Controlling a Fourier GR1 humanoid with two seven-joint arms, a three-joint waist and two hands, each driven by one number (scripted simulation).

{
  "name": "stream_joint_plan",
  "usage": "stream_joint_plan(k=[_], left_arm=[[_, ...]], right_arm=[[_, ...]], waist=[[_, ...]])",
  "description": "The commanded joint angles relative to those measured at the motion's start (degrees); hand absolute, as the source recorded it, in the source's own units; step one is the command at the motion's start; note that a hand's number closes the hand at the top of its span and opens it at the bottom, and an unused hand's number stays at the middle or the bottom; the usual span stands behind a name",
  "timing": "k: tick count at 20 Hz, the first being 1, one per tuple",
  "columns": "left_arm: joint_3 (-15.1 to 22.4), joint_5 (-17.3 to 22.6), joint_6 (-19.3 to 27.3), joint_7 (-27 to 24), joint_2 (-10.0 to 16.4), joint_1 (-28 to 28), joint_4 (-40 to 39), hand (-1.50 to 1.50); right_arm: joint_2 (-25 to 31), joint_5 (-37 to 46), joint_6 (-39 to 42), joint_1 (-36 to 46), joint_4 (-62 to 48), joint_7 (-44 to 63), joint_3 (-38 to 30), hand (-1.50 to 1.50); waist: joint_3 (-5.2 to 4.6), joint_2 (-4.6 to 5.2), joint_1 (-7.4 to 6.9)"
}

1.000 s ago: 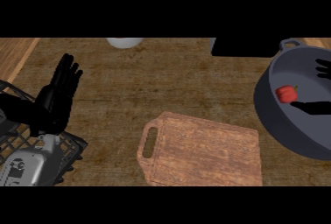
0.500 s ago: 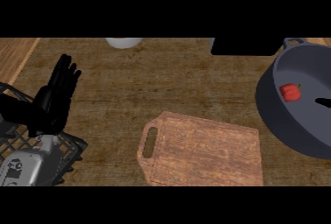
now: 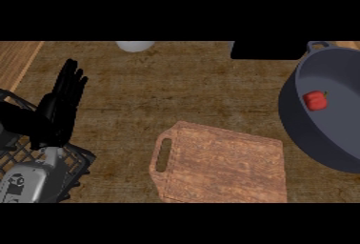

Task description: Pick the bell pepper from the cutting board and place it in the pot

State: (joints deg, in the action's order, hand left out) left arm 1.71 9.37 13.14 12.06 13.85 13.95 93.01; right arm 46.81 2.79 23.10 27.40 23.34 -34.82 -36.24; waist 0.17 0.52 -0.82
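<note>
pepper (image 3: 315,100): sitting in pot (image 3: 336,136); task looking done
right hand: no longer showing
left hand (image 3: 60,112): resting spread, left of pot

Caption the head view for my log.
Red bell pepper inside the round grey pot, beside the brown wooden cutting board; black left hand resting open.

No text or label seems legible anywhere.
</note>
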Motion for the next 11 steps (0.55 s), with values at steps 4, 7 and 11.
stream_joint_plan(k=[4, 7, 11], left_arm=[[-2.7, 0.1, -1.6, -1.4, 1.7, 0.1, -3.0, 0.0], [-3.1, 0.5, -1.7, -1.0, 2.4, -1.8, -0.7, 0.0], [-3.8, 0.6, -1.4, -0.1, 2.6, -1.2, -1.5, 0.0]], right_arm=[[5.2, 0.7, 4.2, 2.1, -8.0, -4.2, -0.1, -1.5], [9.5, 0.9, 8.1, -1.5, -8.8, -6.3, -0.4, -1.5], [8.4, 0.9, 9.2, -3.7, -8.8, -9.2, 0.3, -1.5]], waist=[[0.07, 0.13, -0.69], [0.15, 0.14, -0.84], [0.08, -0.05, -0.27]])
